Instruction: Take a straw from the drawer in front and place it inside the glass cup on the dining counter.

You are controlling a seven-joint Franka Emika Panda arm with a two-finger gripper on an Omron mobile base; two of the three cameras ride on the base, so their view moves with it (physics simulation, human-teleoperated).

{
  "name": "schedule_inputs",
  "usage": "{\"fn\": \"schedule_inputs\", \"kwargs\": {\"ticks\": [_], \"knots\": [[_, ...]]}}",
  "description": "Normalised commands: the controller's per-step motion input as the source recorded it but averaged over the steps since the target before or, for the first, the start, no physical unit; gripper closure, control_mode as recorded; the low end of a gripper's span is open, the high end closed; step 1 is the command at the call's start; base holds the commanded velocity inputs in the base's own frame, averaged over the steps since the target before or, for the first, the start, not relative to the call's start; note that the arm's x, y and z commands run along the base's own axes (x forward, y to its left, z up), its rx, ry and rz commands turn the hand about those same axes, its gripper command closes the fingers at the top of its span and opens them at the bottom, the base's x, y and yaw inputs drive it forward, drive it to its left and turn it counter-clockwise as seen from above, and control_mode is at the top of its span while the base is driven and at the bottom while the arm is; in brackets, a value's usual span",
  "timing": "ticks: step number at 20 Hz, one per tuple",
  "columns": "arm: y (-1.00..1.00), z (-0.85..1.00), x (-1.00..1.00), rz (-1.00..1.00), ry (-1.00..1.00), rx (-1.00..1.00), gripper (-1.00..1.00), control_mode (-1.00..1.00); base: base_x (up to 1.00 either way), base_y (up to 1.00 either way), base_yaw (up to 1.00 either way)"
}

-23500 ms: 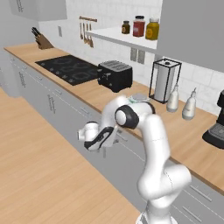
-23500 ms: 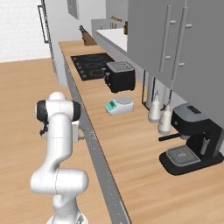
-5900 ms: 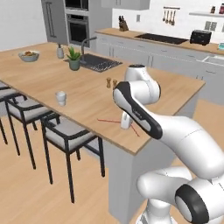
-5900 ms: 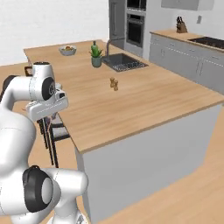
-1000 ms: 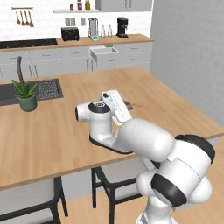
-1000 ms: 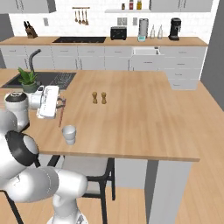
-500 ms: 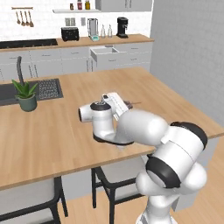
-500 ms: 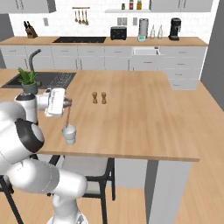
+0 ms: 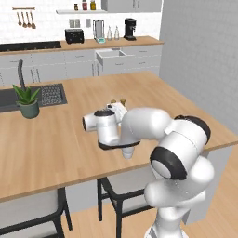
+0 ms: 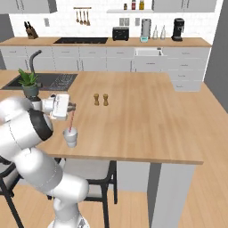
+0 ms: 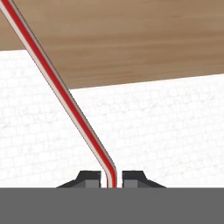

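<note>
**Straw held over the glass cup on the island**

The dining counter (image 10: 147, 120), a broad light-wood island top, spans the middle of both base views, with a black sink (image 10: 49, 81) set into its far left part and a grey base below. Behind it runs the wall counter (image 10: 111, 42) with a black toaster (image 10: 118, 33), a coffee machine (image 10: 178, 29) and a stove top (image 10: 80, 40). A dark chair (image 10: 95, 171) stands tucked under the island's near edge.

The white arm reaches over the near left part of the island. A potted plant (image 10: 29, 83) stands beside the sink, and two small brown shakers (image 10: 101, 99) stand side by side near the middle of the top, well apart from the arm's work.

The glass cup (image 10: 70, 137) stands upright near the island's front edge. In the left base view it is partly hidden under the arm (image 9: 128, 152).

The gripper (image 11: 109, 178) is around the straw (image 10: 71, 120), its dark finger tips (image 11: 89, 178) slightly parted on either side of the bent end in the hand view. From the right base view the thin red straw slants down from the hand to the cup's rim; whether its lower tip is already inside the cup cannot be told.
</note>
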Motion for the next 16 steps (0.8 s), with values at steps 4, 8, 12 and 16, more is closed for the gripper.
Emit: {"fn": "schedule_inputs", "kwargs": {"ticks": [4, 8, 12, 16], "knots": [[0.19, -0.15, 0.33, 0.0, 0.02, 0.0, 1.0, -1.0, 0.0, 0.0, 0.0], [0.19, -0.16, 0.36, 0.0, 0.0, 0.0, 1.0, -1.0, 0.0, 0.0, 0.0], [0.06, -0.27, 0.33, 0.0, 0.0, 0.0, 1.0, -1.0, 0.0, 0.0, 0.0], [0.0, -0.34, 0.32, 0.0, 0.0, -0.01, 1.0, -1.0, 0.0, 0.0, 0.0]]}}
